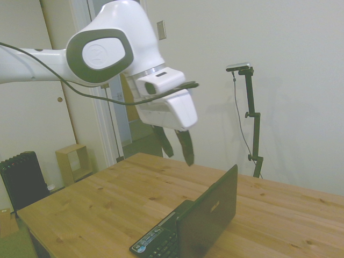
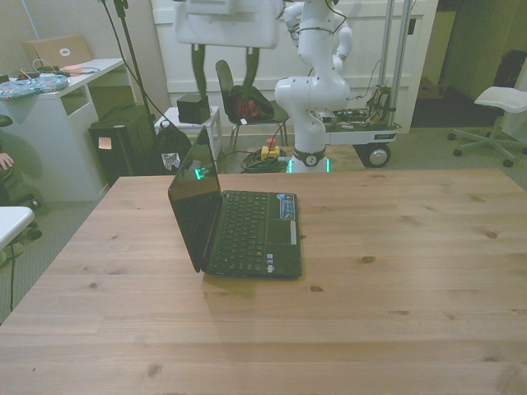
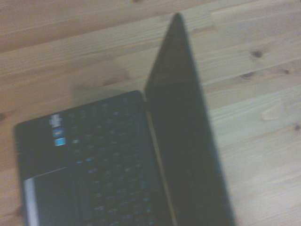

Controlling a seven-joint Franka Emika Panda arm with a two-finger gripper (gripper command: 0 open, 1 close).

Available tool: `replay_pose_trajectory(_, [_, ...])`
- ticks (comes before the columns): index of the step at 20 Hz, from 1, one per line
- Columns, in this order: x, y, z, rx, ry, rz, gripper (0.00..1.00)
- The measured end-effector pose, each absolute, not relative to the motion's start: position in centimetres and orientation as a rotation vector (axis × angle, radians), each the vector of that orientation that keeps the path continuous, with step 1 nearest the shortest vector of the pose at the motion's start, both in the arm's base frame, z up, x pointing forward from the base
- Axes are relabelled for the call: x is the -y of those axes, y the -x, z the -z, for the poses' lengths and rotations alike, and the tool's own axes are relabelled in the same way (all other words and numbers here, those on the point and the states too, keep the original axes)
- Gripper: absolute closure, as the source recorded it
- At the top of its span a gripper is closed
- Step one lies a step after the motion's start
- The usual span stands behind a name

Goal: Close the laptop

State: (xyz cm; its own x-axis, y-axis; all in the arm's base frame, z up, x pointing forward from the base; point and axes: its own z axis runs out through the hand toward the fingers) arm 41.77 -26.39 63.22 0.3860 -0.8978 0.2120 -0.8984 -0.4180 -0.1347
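Observation:
A small black laptop (image 2: 247, 226) stands open on the wooden table (image 2: 395, 271), its lid (image 1: 212, 215) upright with a silver logo on the back. In the front view the screen (image 2: 196, 197) is on the left and the keyboard (image 2: 247, 230) on the right. The wrist view shows the lid (image 3: 183, 132) edge-on beside the keys (image 3: 103, 160). My gripper (image 1: 179, 146) hangs open in the air above the laptop's lid, well clear of it, with nothing between the fingers (image 2: 198, 63).
Beyond the table's far edge stand a chair (image 2: 239, 99), a black box (image 2: 123, 140) and a white desk (image 2: 49, 107). A dark radiator (image 1: 21, 180) and a wooden cube shelf (image 1: 72, 161) sit on the floor.

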Motion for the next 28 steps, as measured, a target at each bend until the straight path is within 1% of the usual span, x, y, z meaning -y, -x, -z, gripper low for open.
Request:
replay_pose_trajectory(3, [32.2,-40.7,-62.1,1.739,-2.572,-0.361,0.0])
replay_pose_trajectory(7, [37.9,-39.0,-60.8,1.79,-2.534,-0.325,0.0])
replay_pose_trajectory(10, [41.6,-37.9,-58.4,1.826,-2.524,-0.265,0.0])
replay_pose_trajectory(13, [43.8,-38.7,-55.0,1.835,-2.544,-0.188,0.0])
replay_pose_trajectory(17, [44.9,-41.6,-51.8,1.795,-2.565,-0.119,0.0])
replay_pose_trajectory(18, [44.8,-42.4,-51.3,1.78,-2.57,-0.11,1.0])
replay_pose_trajectory(22, [43.5,-44.9,-50.5,1.723,-2.603,-0.113,1.0])
replay_pose_trajectory(28, [42.9,-45.6,-50.5,1.705,-2.617,-0.114,1.0])
